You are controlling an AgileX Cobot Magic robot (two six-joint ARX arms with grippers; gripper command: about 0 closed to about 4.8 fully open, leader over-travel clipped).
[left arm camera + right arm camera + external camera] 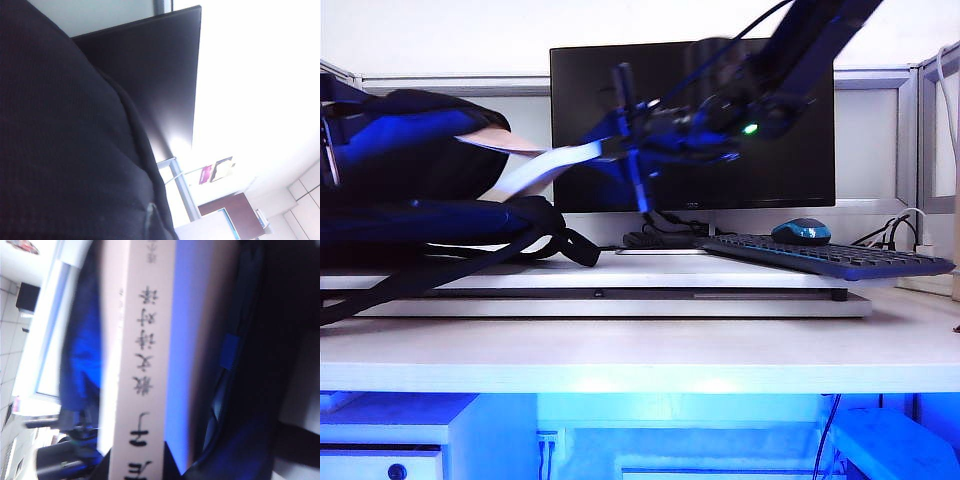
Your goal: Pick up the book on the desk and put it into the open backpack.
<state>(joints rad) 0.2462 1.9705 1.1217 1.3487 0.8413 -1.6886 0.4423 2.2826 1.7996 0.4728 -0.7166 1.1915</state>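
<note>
The book (535,170) is up in the air, held out flat from the right gripper (620,150), which is blurry in front of the monitor (692,125). The gripper's jaws are pinched onto the near end of the book. The far end of the book pokes into the open mouth of the backpack (410,170), which lies on its side on the left of the white riser (620,285) on the desk (640,355). In the right wrist view the book (145,360) fills the middle, with dark printed letters on its pale cover, and the dark bag (260,365) sits just beside it.

The left gripper can only partly be seen, at the left edge of the exterior view; its jaws are closed. Its wrist camera is pressed close to the black cloth of the backpack (65,140), with the monitor (155,75) behind.

A keyboard (820,255) and a blue mouse (801,232) sit to the right, well apart from the book. The backpack's black straps (555,240) hang over the riser.
</note>
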